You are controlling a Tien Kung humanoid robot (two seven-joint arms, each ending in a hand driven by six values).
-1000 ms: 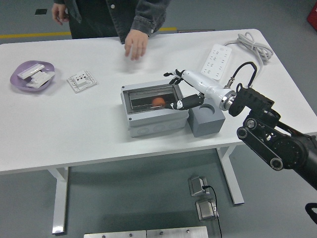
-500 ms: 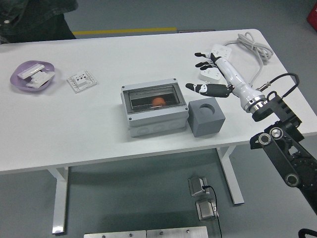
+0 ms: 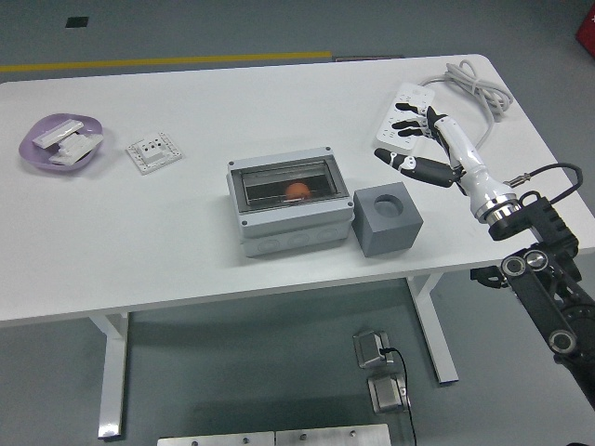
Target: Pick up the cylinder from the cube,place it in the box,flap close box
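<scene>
Fingers (image 3: 409,106) of our right hand (image 3: 429,141) are spread and hold nothing, with the thumb stuck out toward the box, and the hand hangs over the table's (image 3: 186,251) right side, beside the white power strip (image 3: 407,110) near the far right corner; our left arm is not in view. Going from the largest thing down, the table carries the grey box (image 3: 290,202) near the middle of its near half, its long axis running left to right along the near edge, with its clear flap (image 3: 284,179) lying flat across the opening. We judge the flap closed, though we cannot see whether it has latched. Just beside the box on its right, close but apparently not touching, stands the grey cube (image 3: 388,218), whose round socket on top is empty. The orange cylinder (image 3: 297,190) shows through the flap inside the box, about mid-length; it is too small and too rounded in this view for us to tell which way its long axis lies. So the placing and closing look done, and what remains is to clear our arm away. We do that best by keeping the hand high and loose and drawing it toward the right edge, clear of the power strip and its cable (image 3: 479,84), without brushing the cube or flap.
</scene>
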